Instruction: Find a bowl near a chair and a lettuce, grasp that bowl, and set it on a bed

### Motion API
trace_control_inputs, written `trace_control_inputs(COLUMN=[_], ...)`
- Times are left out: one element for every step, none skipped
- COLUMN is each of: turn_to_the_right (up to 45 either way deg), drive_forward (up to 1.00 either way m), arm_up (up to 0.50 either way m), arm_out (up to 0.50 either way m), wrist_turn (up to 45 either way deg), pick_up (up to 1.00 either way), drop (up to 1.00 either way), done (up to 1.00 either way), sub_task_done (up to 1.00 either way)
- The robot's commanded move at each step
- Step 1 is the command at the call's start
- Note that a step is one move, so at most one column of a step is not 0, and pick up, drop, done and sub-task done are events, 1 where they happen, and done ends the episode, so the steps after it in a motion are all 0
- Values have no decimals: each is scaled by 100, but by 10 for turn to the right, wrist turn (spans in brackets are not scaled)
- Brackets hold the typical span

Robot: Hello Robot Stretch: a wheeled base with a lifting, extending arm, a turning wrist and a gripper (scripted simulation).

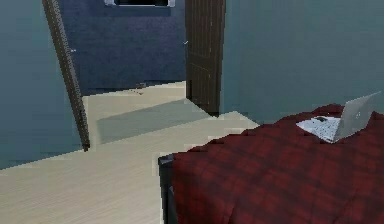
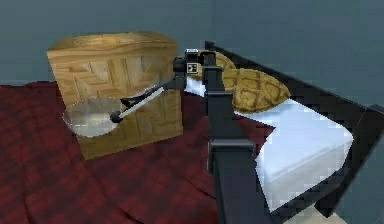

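Pincer (image 2: 118,114): closed on the rim of the grey bowl. Grey bowl (image 2: 85,122) sits at the pincer's far end, low over the red-covered bed (image 2: 130,190). Wooden cabinet (image 2: 115,70) stands just behind the pincer.

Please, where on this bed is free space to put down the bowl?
The red cover is bare in front of the wooden chest, left of the arm. In the forward view a wide bare stretch lies left of the laptop. The white sheet is also bare. It is crowded at the pillows and around the bowl by the chest.
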Motion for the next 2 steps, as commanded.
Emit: trace_control_inputs(turn_to_the_right=[0, 0], drive_forward=[0, 0], arm_up=[0, 4], arm_out=[0, 0], wrist_turn=[0, 0], pick_up=[0, 0], drop=[100, 0], done=[0, 0], sub_task_done=[0, 0])
